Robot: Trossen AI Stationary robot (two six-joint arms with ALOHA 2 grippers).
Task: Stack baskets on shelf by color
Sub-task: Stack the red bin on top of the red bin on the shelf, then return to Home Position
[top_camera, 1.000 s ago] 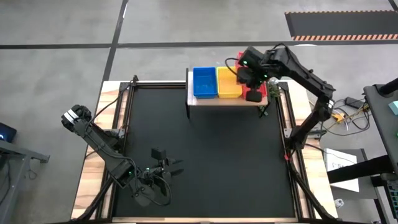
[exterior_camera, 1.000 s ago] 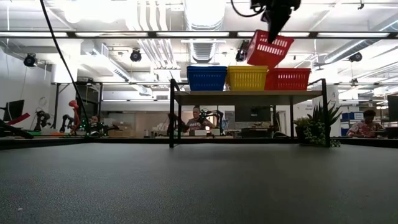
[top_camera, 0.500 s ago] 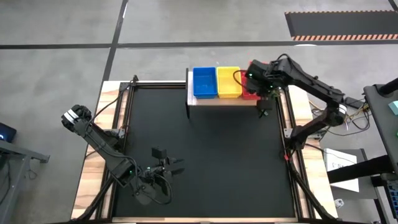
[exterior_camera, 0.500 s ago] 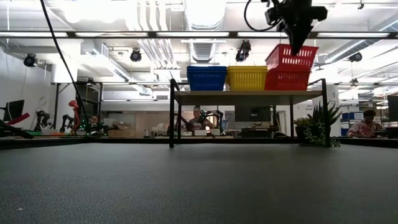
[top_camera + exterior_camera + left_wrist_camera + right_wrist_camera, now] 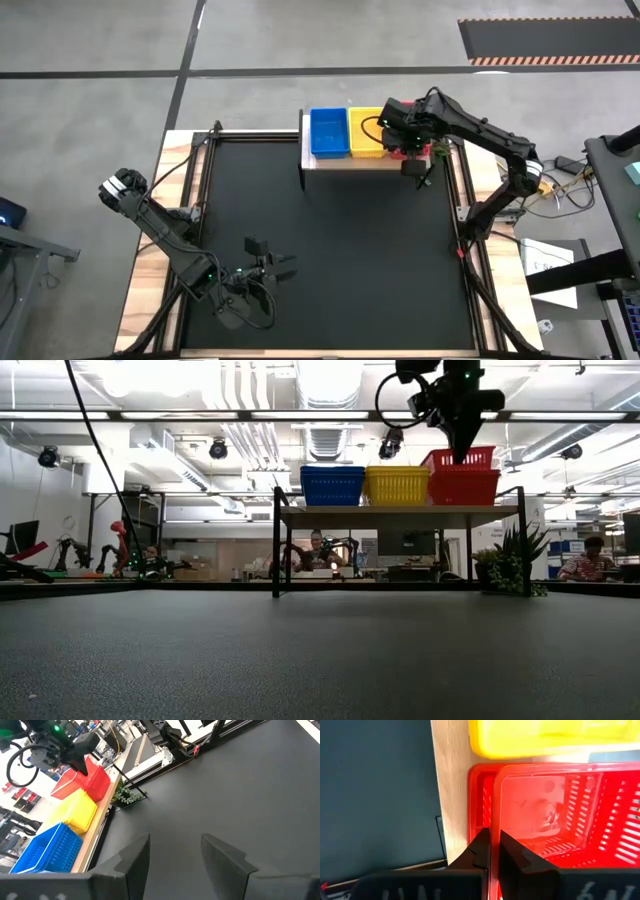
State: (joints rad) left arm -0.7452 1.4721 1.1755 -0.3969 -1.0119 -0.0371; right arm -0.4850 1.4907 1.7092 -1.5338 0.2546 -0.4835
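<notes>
Resting at about seven o'clock on the black mat [image 5: 330, 230], the left gripper [image 5: 283, 267] is seen with its fingers spread wide and nothing between them; in its own wrist view the two dark fingers [image 5: 135, 862] frame only bare mat. Beyond the mat, at roughly one o'clock on the table, the light wood shelf [image 5: 355, 161] is lined with three stacks side by side: the blue baskets [image 5: 328, 131] at its nine o'clock end, the yellow baskets [image 5: 365, 131] in the middle, and the red baskets [image 5: 463, 486] at its three o'clock end. The right gripper [image 5: 408, 140] is held over the red end of the shelf, its fingers closed narrowly on the near rim of the upper red basket [image 5: 545, 805]. In the right wrist view that basket is shown sitting inside the red basket below it, the lower rim visible just outside the upper one, with the yellow stack just beside them. From table height, the upper red basket's rim is seen slightly above the tops of the blue and yellow stacks. A small green plant [image 5: 125, 796] is seen near the shelf's red end. People at desks are visible in the room behind the table.
</notes>
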